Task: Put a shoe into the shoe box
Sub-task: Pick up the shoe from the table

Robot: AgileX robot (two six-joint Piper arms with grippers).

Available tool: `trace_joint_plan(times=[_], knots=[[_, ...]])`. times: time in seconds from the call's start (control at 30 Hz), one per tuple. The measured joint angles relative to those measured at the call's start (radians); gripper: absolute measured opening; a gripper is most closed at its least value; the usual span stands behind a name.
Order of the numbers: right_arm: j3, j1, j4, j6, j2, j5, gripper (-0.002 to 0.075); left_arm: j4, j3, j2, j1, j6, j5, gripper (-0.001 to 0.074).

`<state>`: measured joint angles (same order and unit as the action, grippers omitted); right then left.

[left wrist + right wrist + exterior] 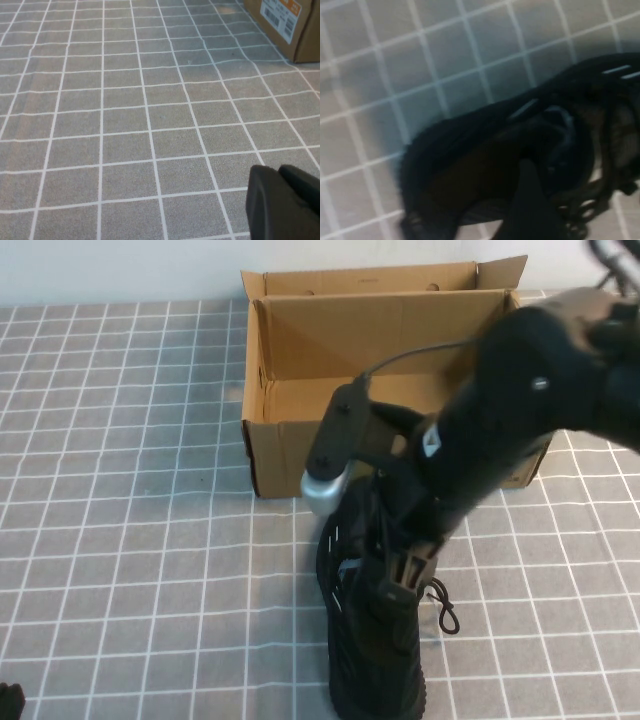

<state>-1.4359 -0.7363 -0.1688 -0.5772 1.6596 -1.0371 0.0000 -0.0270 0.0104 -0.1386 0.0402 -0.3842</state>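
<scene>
We see the shoe [365, 640] lying on the table [130, 540] just at 6 o'clock of the shoe box [300, 455], the right gripper [400, 575] above it, the left gripper [285, 205] far off at 8 o'clock.

Even soft overhead light; high view sharp, right wrist view dim, blurred; shoe [520, 150] defocused.

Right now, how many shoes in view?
1. The shoe lies on the mat in front of the shoe box, under the right hand. A second one may be hidden.
</scene>
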Motion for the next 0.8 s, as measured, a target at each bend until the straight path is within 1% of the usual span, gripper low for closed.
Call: trace_joint_plan(times=[0.17, 0.5, 0.8], knots=[[-0.047, 0.000, 0.091, -0.004, 0.079, 0.009, 0.0419, 0.000, 0.000, 0.000, 0.000, 0.000, 0.000, -0.0001], [-0.054, 0.000, 0.107, -0.006, 0.152, 0.052, 0.0420, 0.000, 0.000, 0.000, 0.000, 0.000, 0.000, -0.0001], [-0.058, -0.001, 0.133, -0.006, 0.186, 0.072, 0.0322, 0.000, 0.000, 0.000, 0.000, 0.000, -0.002, -0.0001]])
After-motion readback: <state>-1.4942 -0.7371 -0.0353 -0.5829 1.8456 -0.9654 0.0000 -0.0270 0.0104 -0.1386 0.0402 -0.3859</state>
